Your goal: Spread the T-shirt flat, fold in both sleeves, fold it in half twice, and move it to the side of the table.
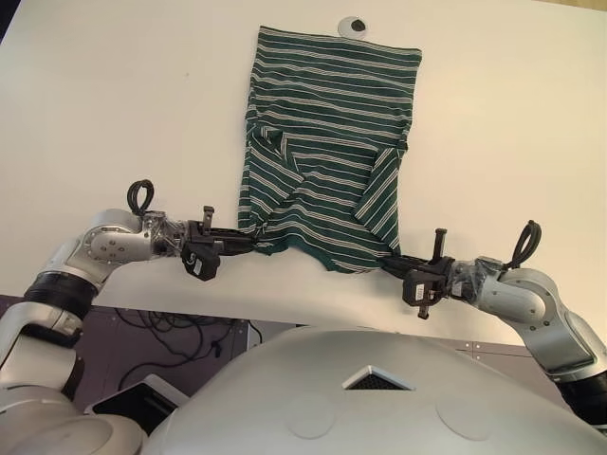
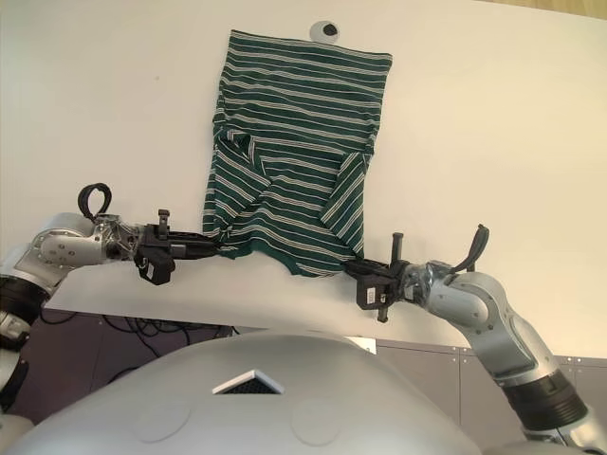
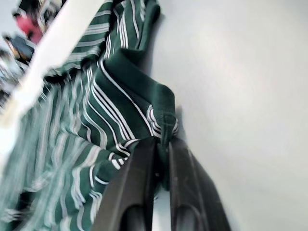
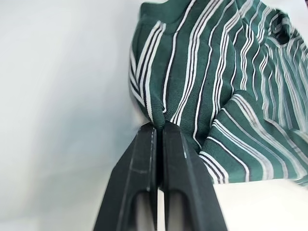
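Cloth is pinched tight in both: my left gripper point(image 1: 250, 241) and right gripper point(image 1: 385, 258) each clamp a near corner of the T-shirt point(image 1: 327, 142), lying sleeves-in on the table point(image 1: 114, 114), so that, I judge, I can carry this edge over to the far hem.

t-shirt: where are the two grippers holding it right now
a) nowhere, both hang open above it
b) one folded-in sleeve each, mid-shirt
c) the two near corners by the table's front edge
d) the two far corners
C: the left gripper and the right gripper are each shut on a near corner of the T-shirt, close to the front edge of the table.
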Controlling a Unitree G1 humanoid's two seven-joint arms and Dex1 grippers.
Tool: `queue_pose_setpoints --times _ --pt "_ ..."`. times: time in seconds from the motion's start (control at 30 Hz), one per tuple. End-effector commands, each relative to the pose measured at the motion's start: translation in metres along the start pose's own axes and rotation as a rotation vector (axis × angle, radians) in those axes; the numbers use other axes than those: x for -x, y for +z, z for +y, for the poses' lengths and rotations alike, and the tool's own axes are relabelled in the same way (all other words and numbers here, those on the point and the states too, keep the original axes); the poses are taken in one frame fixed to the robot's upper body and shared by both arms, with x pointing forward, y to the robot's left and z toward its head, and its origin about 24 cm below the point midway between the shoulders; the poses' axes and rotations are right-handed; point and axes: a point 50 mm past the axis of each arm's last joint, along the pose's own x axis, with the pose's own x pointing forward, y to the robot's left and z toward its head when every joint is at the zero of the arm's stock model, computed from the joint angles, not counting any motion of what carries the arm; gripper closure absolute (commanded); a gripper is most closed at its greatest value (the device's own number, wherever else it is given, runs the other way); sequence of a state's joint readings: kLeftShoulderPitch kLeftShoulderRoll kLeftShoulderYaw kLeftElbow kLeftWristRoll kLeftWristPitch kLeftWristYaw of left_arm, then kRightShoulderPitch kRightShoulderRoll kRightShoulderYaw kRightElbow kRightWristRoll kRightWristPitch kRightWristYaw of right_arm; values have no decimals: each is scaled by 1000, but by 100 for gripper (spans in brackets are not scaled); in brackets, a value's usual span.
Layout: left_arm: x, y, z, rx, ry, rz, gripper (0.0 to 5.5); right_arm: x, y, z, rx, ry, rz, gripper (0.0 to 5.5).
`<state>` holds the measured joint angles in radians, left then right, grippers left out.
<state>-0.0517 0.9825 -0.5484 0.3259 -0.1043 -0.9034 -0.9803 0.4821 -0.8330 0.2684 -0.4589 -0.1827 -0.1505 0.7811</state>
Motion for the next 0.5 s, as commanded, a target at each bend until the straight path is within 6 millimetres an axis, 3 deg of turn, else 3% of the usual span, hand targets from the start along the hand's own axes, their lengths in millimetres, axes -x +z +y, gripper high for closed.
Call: queue_pose_setpoints --times 0.03,0.13,0.27,0.4,0.5 --pt "53 63 -12 905 -648 -93 549 59 24 3 -834 466 -188 550" --pt "60 84 16 985 -634 -266 549 94 14 -13 -979 599 -281 550" --pt "65 80 57 969 -482 -404 549 104 11 -39 -938 485 -376 550" --pt "51 48 104 865 -92 -393 549 82 -5 -90 -769 78 -363 550" --pt "34 13 158 748 335 -288 549 57 -28 -143 -661 -328 -295 550"
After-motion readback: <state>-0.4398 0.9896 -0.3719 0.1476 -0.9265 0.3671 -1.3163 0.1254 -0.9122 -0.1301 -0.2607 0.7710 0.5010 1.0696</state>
